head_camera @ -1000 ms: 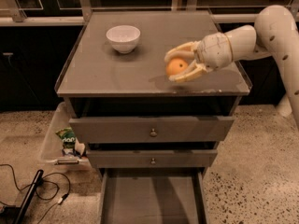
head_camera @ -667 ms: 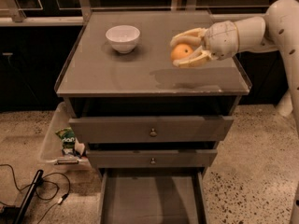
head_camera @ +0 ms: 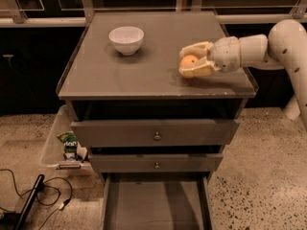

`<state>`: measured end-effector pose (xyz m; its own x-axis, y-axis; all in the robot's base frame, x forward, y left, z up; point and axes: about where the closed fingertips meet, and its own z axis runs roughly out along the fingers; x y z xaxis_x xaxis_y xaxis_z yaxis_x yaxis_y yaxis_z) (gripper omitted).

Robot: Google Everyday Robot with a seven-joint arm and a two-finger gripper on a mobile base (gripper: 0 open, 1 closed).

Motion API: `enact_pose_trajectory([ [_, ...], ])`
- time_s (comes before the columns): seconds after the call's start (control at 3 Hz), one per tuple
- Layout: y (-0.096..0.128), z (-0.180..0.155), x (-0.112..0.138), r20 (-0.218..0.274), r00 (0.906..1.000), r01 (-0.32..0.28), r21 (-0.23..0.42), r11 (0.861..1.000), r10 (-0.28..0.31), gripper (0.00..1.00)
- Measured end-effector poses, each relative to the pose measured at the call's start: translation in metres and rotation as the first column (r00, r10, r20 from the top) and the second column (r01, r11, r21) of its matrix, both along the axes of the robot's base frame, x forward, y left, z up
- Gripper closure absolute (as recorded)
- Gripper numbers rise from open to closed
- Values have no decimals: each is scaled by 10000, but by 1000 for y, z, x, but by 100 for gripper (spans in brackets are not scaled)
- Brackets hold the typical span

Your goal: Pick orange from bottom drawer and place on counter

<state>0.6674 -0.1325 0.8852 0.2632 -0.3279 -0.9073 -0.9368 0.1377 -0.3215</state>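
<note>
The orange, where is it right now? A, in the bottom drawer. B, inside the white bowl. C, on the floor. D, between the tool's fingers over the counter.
D: the orange sits clasped in the tool over the right side of the counter, apart from the white bowl.

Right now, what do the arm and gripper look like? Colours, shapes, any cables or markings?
The arm has smooth cream-white shells, thick rounded tubular links and a bulbous wrist segment. No cables or markings are visible. The gripper, over the right side of the counter and shut on the orange, has two broad, curved, pale yellowish fingers.
</note>
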Motion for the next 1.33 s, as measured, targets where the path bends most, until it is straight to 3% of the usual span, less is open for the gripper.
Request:
enact_pose_trajectory([
  [0.33, 7, -27, 6, -763, 9965, 302, -415, 9987, -333, 100],
  [0.67, 8, -20, 7, -763, 9965, 302, -415, 9987, -333, 85],
  [1.33, 8, -20, 7, -763, 9965, 301, -415, 9987, -332, 38],
])
